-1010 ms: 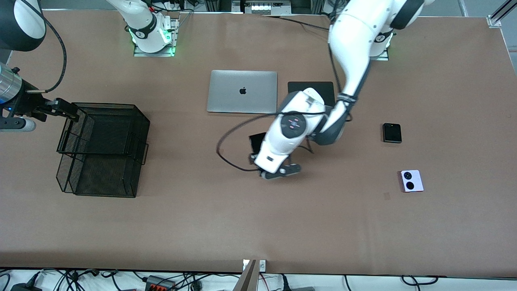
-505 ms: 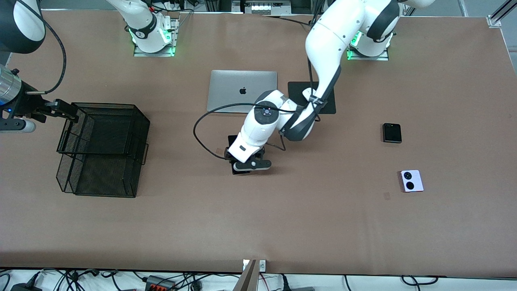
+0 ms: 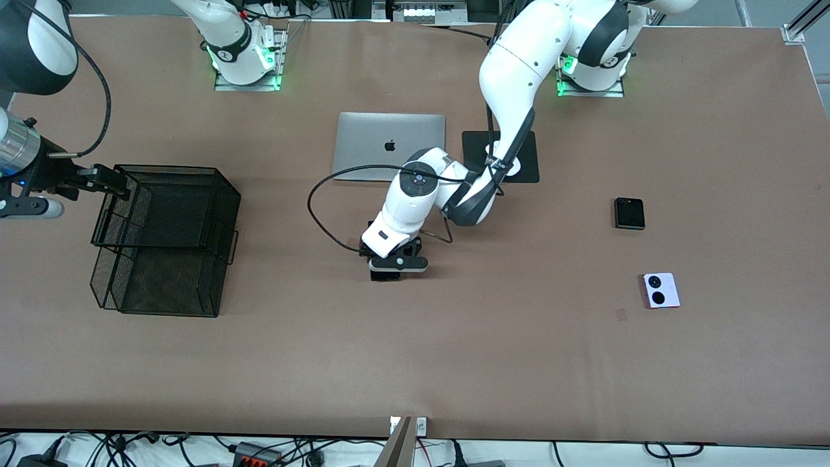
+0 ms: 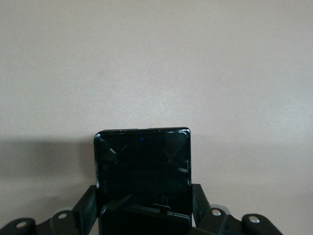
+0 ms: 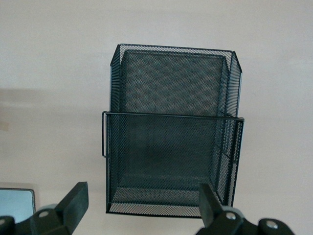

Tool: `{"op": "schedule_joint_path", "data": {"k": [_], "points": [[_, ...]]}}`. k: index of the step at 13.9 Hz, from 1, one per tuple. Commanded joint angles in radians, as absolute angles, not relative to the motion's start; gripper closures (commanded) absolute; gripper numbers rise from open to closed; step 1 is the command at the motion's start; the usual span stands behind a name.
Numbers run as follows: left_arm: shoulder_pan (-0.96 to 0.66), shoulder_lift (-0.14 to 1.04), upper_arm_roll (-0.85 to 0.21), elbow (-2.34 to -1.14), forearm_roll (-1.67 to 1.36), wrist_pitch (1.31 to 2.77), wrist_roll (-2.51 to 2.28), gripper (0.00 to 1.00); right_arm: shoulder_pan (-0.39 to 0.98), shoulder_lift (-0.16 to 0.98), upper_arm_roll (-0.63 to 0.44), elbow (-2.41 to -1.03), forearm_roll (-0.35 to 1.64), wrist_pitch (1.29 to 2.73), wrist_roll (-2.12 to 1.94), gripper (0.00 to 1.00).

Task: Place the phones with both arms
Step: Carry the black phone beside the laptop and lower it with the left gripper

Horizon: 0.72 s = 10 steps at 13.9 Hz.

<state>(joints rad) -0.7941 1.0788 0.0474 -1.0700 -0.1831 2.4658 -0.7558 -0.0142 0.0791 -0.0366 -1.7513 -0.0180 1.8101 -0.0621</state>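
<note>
left gripper (image 3: 389, 263) down at the middle of the table, nearer the front camera than the silver laptop (image 3: 389, 147); fingers (image 4: 87, 208) clamped on the long sides of the long slim black phone (image 4: 142, 178), one pad against each edge. phone seen face up between the pads in the left wrist view, its short end sticking out past the fingertips over bare brown table (image 3: 454, 363). in the front view only a dark strip of that phone (image 3: 384, 276) visible under the gripper body; cannot tell whether resting on the surface or lifted just clear.

right gripper (image 3: 104, 181) hanging over the rim of the black mesh basket (image 3: 165, 240) at the right arm's end of the table, waiting; fingers (image 5: 76, 200) spread wide with nothing between them. basket a two-tier wire tray, seen straight down in the right wrist view (image 5: 171, 147), a corner of the laptop (image 5: 17, 203) showing at the edge of that view.

small squarish black phone (image 3: 629, 213) lying flat toward the left arm's end of the table, well apart from both grippers. lavender-white phone with two black circles (image 3: 661, 290) lying nearer the front camera than the squarish black one, near it but not touching. black mouse pad (image 3: 525, 159) beside the laptop, partly covered by the left arm.
</note>
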Motion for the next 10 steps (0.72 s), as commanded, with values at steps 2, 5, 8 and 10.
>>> {"op": "schedule_joint_path", "data": {"k": [2,5,8,10], "points": [[-0.808,1.141,0.081,-0.986,-0.199,2.491,-0.727,0.29,-0.020,0.090,-0.037,-1.740,-0.008,1.816,-0.084,0.00],[-0.808,1.150,0.083,-0.982,-0.199,2.519,-0.726,0.15,-0.020,0.091,-0.037,-1.740,-0.008,1.815,-0.084,0.00],[-0.808,1.150,0.081,-0.980,-0.199,2.522,-0.726,0.04,-0.020,0.091,-0.037,-1.740,-0.008,1.815,-0.084,0.00],[-0.807,1.149,0.083,-0.979,-0.199,2.522,-0.707,0.01,-0.020,0.091,-0.035,-1.740,-0.008,1.815,-0.084,0.00]]}}
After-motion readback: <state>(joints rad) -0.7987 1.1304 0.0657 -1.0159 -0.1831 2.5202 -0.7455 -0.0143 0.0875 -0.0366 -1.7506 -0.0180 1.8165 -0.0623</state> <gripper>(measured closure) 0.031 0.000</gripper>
